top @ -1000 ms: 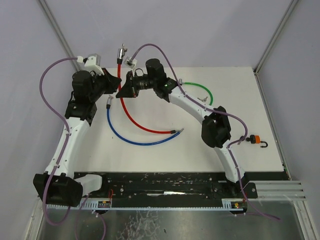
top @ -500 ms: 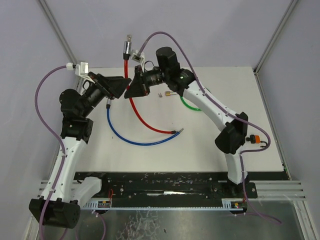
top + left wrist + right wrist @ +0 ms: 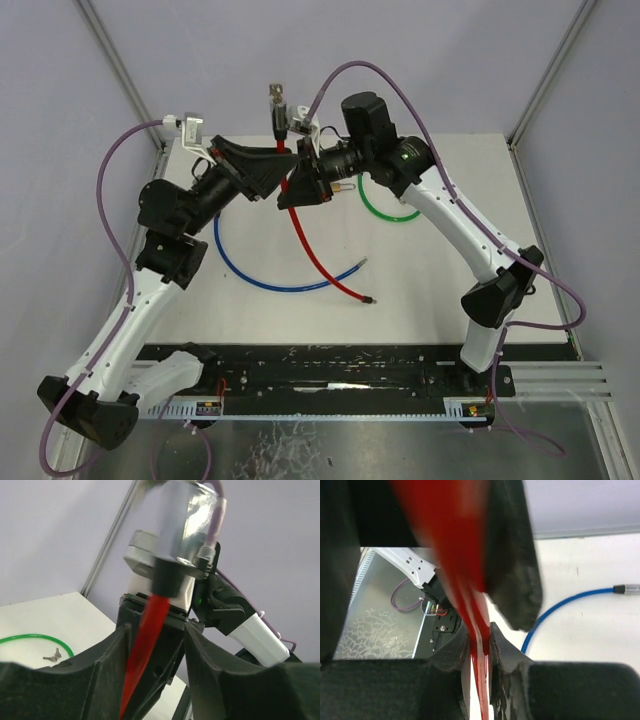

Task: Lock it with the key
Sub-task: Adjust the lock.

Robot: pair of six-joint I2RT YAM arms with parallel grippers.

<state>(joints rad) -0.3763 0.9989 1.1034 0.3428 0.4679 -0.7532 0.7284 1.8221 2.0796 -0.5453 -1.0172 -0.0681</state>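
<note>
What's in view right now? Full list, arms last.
red cable lock: 1, red with metal cylinder, lifted above the table's far side
blue cable: 1, blue, curved on the table, left of centre
green cable: 1, green, looped on the far table
keys: small set, metal, beside the green cable
table: 1, white
left gripper: black, open around the red cable lock
right gripper: black, shut on the red cable lock

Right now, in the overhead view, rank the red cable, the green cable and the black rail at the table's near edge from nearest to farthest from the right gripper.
1. Red cable: pinched in the jaws of the right gripper.
2. Green cable: lying just to its right in the picture.
3. Black rail: along the near edge, clearly farthest.
</note>
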